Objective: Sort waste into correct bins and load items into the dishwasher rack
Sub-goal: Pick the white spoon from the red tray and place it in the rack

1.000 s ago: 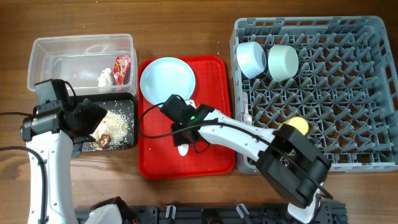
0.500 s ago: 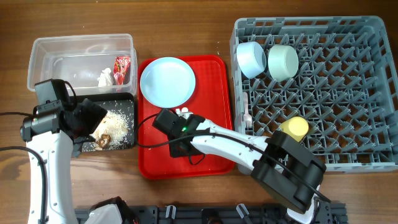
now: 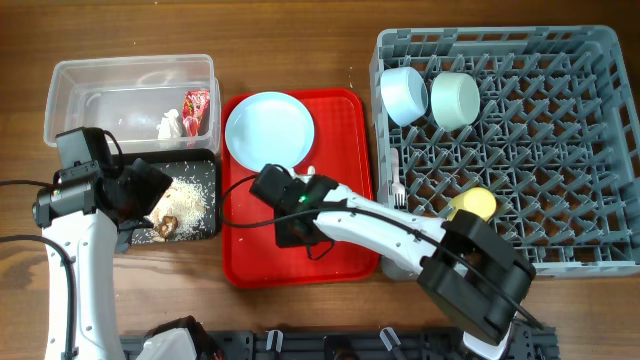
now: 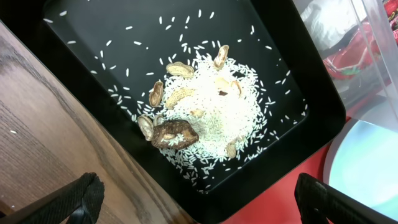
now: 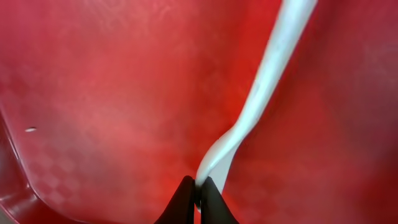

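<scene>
The right end effector (image 5: 199,198) is closed narrow on the near end of the white plastic spoon (image 5: 261,93), which lies on the flat red plastic tray (image 5: 93,93), long axis running away toward the wrist view's upper right. The pale blue round plate (image 3: 270,130) sits near the spoon; the left end effector (image 4: 196,196) hangs wide open over the black shallow rectangular tray (image 4: 81,62).

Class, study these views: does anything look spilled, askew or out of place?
Rice is strewn loose across the black tray, well beyond its heap. Otherwise nothing stands out; the right gripper pinches the white spoon on the red tray.
</scene>
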### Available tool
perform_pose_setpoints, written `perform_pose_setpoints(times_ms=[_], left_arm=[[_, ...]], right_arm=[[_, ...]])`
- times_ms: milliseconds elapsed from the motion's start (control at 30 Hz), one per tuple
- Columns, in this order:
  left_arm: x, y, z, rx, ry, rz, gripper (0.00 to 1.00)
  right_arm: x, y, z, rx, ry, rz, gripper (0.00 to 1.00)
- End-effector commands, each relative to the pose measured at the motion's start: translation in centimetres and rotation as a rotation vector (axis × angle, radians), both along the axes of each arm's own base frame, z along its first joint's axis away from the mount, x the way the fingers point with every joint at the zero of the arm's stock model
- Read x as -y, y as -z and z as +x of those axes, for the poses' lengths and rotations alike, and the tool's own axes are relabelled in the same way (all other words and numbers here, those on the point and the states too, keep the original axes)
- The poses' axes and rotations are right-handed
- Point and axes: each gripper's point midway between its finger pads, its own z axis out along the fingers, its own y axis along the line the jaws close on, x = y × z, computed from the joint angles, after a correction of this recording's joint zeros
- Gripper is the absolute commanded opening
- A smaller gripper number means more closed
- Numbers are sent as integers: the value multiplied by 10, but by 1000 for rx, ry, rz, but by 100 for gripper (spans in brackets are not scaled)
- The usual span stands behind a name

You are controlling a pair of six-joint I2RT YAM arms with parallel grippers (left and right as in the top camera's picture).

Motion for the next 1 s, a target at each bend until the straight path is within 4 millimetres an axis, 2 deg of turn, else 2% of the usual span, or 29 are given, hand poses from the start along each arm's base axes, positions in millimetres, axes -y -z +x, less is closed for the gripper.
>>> perform_pose_setpoints(times_ms=[0, 100, 200, 233, 300, 333, 400, 433, 500, 567, 633, 700, 800, 867, 967], left_arm=[[0, -3, 0, 12, 13, 0, 100], [0, -3, 0, 11, 13, 0, 100], [0, -3, 0, 11, 15, 2, 100], [0, -3, 0, 11, 16, 1, 100], [0, -3, 0, 11, 16, 1, 100], [0, -3, 0, 11, 16, 1, 100], [0, -3, 0, 11, 16, 1, 100], [0, -3, 0, 11, 16, 1, 100], [0, -3, 0, 11, 15, 1, 100], [0, -3, 1, 12, 16, 1, 100], [0, -3, 1, 12, 16, 1, 100], [0, -3, 1, 11, 16, 1, 100], [0, -3, 1, 12, 16, 1, 100], [0, -3, 1, 11, 16, 1, 100], [0, -3, 1, 11, 16, 1, 100]], right_arm=[[3, 5, -6, -18, -71, -2, 4], [4, 6, -6, -21, -68, -8, 4], [18, 1, -2, -4, -51, -52, 4], [27, -10, 5, 23, -33, -65, 4], [42, -47, 20, 97, -28, -32, 4], [51, -76, 28, 151, -52, 11, 4], [77, -116, 37, 221, -62, 50, 4], [90, -127, 38, 235, -52, 53, 4], [131, -144, 41, 244, -26, 23, 4], [164, -144, 39, 200, -10, -30, 4], [185, -130, 35, 141, 3, -77, 4], [189, -113, 28, 103, 5, -100, 6], [191, -99, 25, 88, 28, -108, 25], [190, -99, 27, 97, 28, -103, 43], [181, -105, 42, 159, 5, -67, 51]])
